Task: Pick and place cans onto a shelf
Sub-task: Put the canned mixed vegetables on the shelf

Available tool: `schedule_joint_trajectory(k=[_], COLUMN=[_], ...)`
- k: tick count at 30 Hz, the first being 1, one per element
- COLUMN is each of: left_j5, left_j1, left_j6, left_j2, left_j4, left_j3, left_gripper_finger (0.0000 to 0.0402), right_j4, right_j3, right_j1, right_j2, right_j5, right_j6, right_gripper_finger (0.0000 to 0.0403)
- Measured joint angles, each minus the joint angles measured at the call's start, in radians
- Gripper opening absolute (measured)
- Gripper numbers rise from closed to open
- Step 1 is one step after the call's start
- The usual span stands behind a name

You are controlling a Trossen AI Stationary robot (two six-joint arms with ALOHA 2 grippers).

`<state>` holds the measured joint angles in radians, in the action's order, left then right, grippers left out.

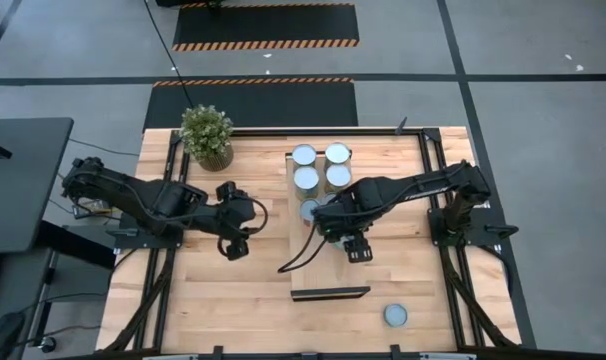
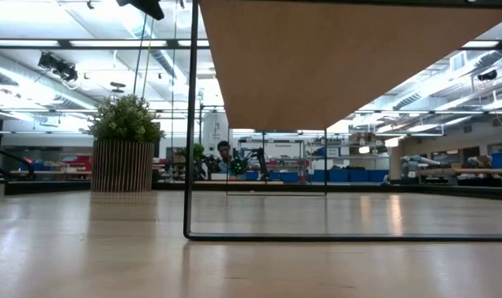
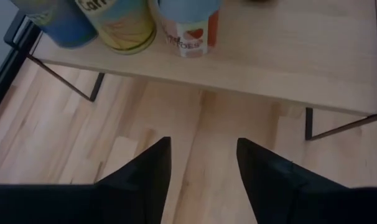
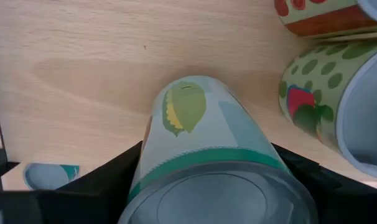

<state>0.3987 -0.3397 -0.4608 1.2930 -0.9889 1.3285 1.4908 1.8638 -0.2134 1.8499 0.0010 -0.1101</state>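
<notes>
The shelf [image 1: 328, 270] is a pale raised board in the table's middle. Several cans stand on its far end [image 1: 321, 166]. My right gripper [image 1: 318, 213] is over the shelf just nearer than them, shut on a can with a green-and-white label [image 4: 201, 143], which also shows in the high view [image 1: 310, 209]. My left gripper [image 1: 233, 236] is open and empty over the tabletop left of the shelf, facing three cans [image 3: 123, 25] on the board. One more can [image 1: 395, 316] stands on the tabletop near the front right. My right gripper pinches the can's round side wall near its top rim [image 4: 148, 177] between its two fingers, one on each side. The fingers [image 4: 107, 180] point almost straight down, the arm reaching in from the table's right. The can stands upright; whether its bottom rests on the board or is just above it, I cannot tell.
A potted green plant [image 1: 207, 136] stands at the table's far left. The shelf rests on thin dark metal legs [image 2: 187, 165], with open room beneath the board. Two other cans [image 4: 325, 99] stand close beside the held one. Bare tabletop lies at the near left.
</notes>
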Motion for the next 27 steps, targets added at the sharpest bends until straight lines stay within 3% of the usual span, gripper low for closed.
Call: schedule_joint_trajectory(k=[12,20,27], left_j5=[-0.003,-0.003,-0.003], left_j1=[0.001,0.000,0.000], left_j6=[0.000,-0.001,-0.027], left_j2=[0.000,0.000,0.016], left_j4=[0.007,0.046,0.115], left_j3=[0.000,0.000,0.001], left_gripper_finger=[0.0187,0.0187,0.0187], right_j4=[-0.036,-0.013,0.010], right_j3=[0.015,0.096,0.100], right_j1=[-0.003,-0.017,-0.011], right_j2=[0.009,0.009,-0.004], right_j5=[0.069,0.185,0.194], right_j6=[0.001,0.006,-0.020], right_gripper_finger=[0.0362,0.0362,0.0362])
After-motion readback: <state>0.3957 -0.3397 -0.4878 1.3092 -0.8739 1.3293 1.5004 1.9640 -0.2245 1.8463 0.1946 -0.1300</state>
